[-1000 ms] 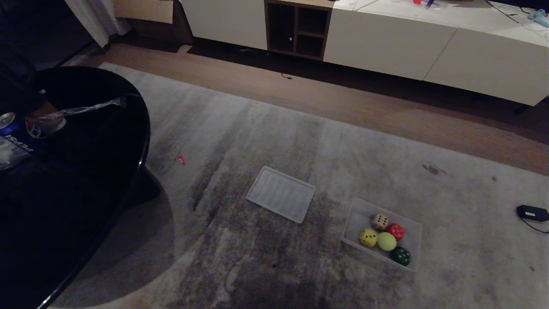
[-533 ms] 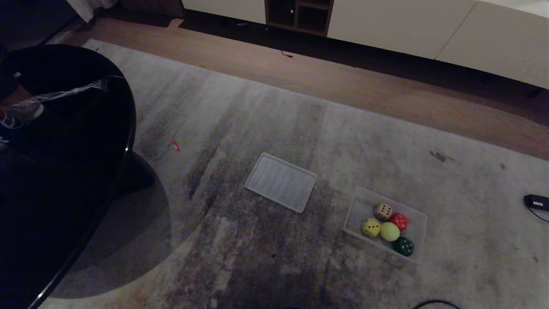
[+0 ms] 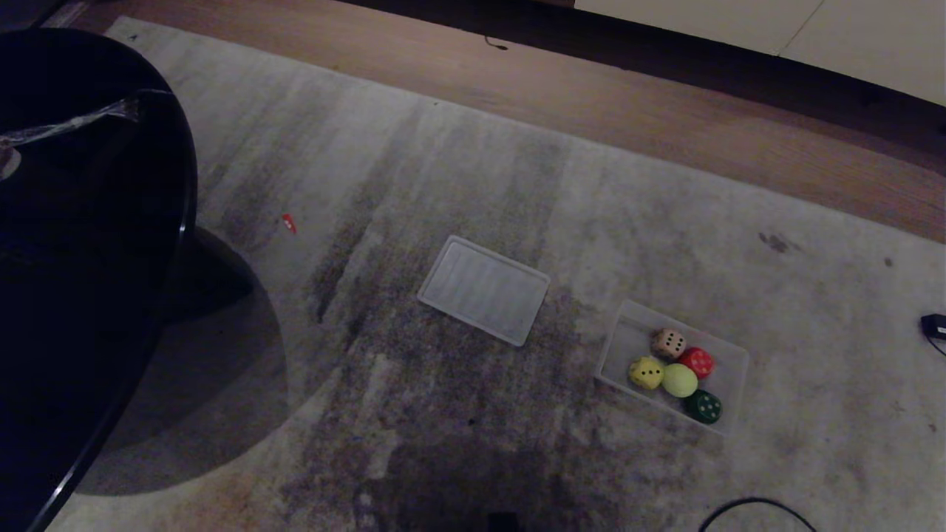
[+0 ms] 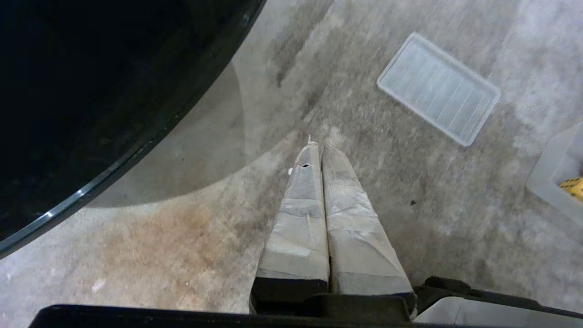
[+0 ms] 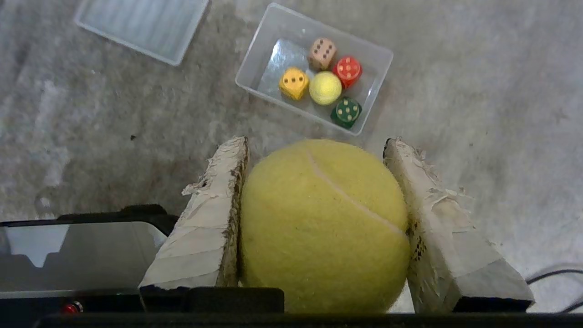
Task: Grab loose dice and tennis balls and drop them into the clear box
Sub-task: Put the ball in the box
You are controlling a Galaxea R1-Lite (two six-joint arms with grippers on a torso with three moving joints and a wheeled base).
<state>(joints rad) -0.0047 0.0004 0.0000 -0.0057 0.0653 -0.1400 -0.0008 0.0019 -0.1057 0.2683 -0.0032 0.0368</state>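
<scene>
The clear box (image 3: pixel 615 341) sits on the carpet at the lower right of the head view. Inside it lie a tan die (image 3: pixel 668 343), a red die (image 3: pixel 697 362), a yellow die (image 3: pixel 646 372), a dark green die (image 3: pixel 703 406) and one tennis ball (image 3: pixel 679 380). My right gripper (image 5: pixel 316 142) is shut on a second tennis ball (image 5: pixel 324 223), held above the carpet short of the box (image 5: pixel 273 27). The left gripper (image 4: pixel 320 146) hangs shut and empty over bare carpet. Neither arm shows in the head view.
A flat ribbed lid (image 3: pixel 484 290) lies left of the box. A black round table (image 3: pixel 89 244) fills the left side. A red scrap (image 3: pixel 289 222), a black adapter (image 3: pixel 935 325) and a cable (image 3: pixel 746 508) lie on the carpet. Wood floor runs behind.
The head view has tilted down, so the whole scene has slid up the picture and the cabinet has nearly left it. Box, dice and lid have not moved on the carpet.
</scene>
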